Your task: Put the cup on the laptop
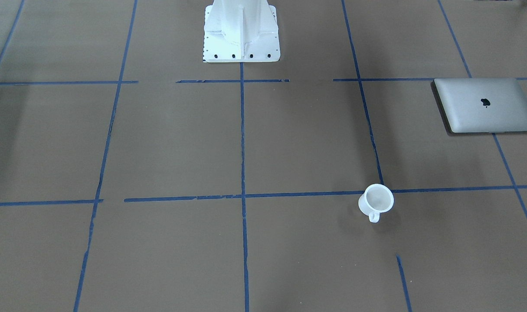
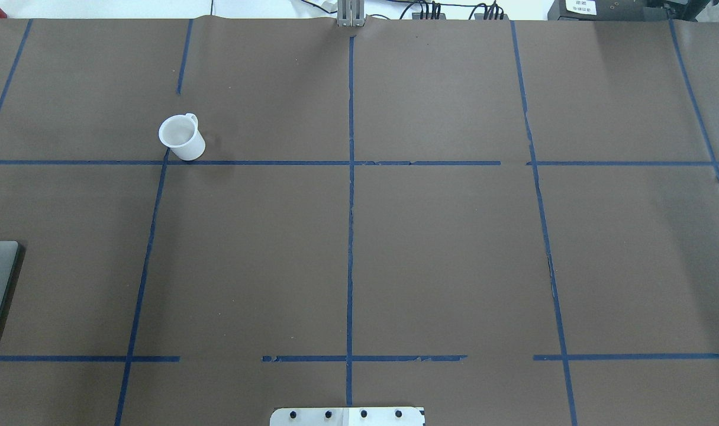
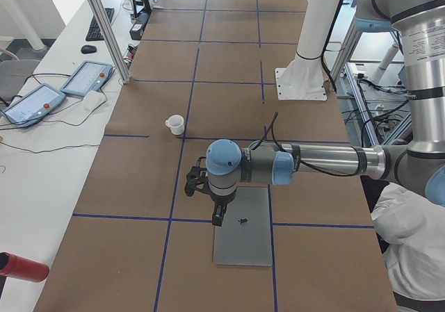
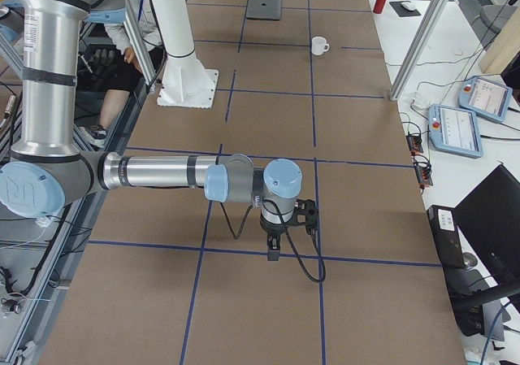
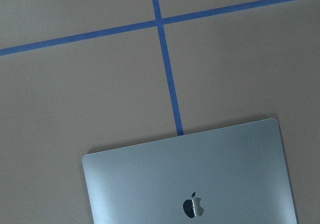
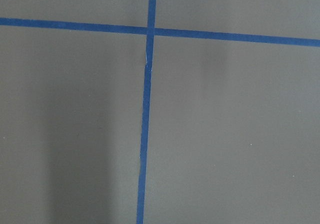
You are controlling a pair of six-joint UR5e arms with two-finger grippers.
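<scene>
Cup (image 2: 181, 137): small, white, tapered, upright and apparently empty. It is set on the table (image 2: 454, 266) in the robot's left half, toward the far edge, at a crossing of the blue tape lines (image 2: 350, 236), with its loop handle turned to that far edge. It is judged light and rigid, with a smooth wall that narrows downward, so a pinch across the body may slide. A hold over the rim, one finger inside and one outside and away from the handle, is recommended. Laptop (image 1: 484, 106): closed, flat, silver-grey, laid by the table's left end, nearer the robot's edge and well apart from the cup. Left gripper (image 3: 217, 217): hung above the laptop; spread or pressed together cannot be told. Right gripper (image 4: 273, 251): hung over bare table toward the right end, likewise undeterminable.
</scene>
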